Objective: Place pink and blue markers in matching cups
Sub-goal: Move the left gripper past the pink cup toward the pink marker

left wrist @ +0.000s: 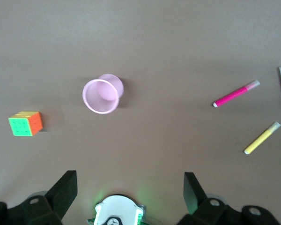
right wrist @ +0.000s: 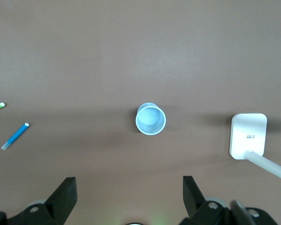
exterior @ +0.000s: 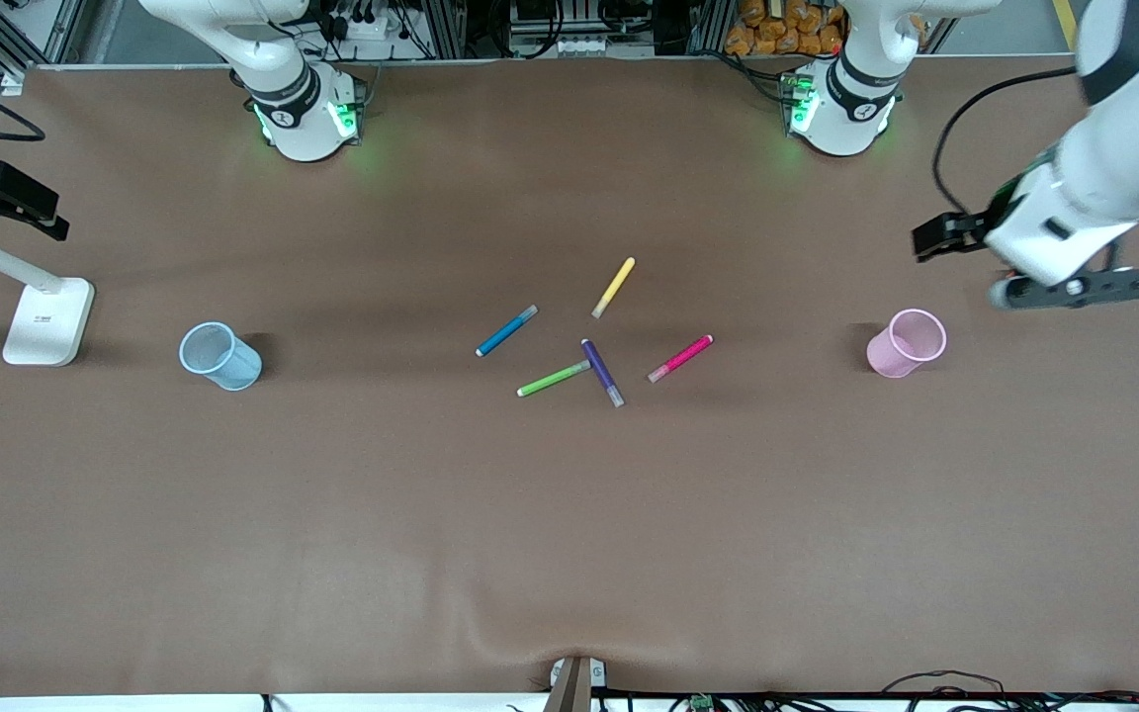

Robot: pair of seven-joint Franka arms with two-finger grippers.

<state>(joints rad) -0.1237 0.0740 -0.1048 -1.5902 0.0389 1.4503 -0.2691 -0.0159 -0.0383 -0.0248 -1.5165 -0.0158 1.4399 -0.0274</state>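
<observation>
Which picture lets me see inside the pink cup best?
The left wrist view: it looks down into the pink cup, showing its rim and bottom. The front view shows the cup smaller and from the side, standing near the left arm's end of the table. The right wrist view doesn't show it.

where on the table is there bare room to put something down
Bare cloth lies between the blue cup and the blue marker, and between the pink marker and the pink cup. The five pens at the middle are crowded.
</observation>
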